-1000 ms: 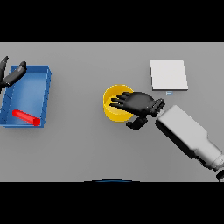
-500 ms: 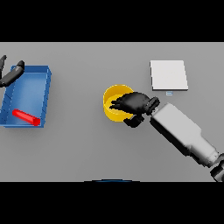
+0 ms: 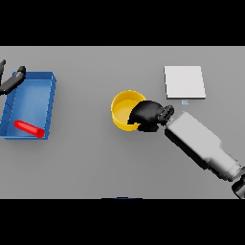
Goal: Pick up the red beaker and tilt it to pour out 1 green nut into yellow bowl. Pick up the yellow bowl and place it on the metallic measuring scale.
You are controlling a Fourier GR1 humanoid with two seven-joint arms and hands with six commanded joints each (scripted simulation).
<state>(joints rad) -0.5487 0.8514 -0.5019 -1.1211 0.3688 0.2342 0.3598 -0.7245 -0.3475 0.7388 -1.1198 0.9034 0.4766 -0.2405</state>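
The yellow bowl (image 3: 123, 107) stands on the grey table near the middle. My right hand (image 3: 147, 115) has its fingers curled over the bowl's right rim and covers that side. The red beaker (image 3: 28, 128) lies on its side in the blue tray (image 3: 47, 103) at the left. My left hand (image 3: 12, 82) shows at the far left edge, over the tray's back left corner, partly cut off. The metallic measuring scale (image 3: 184, 82) is a pale square plate at the back right, apart from the bowl. No green nut is visible.
Bare grey table lies between the tray and the bowl and in front of both. My right forearm (image 3: 203, 146) runs from the lower right toward the bowl.
My right hand has moved slightly left onto the bowl's right rim and curled its fingers on it. More of the bowl's inside now shows. My left hand has shifted slightly left.
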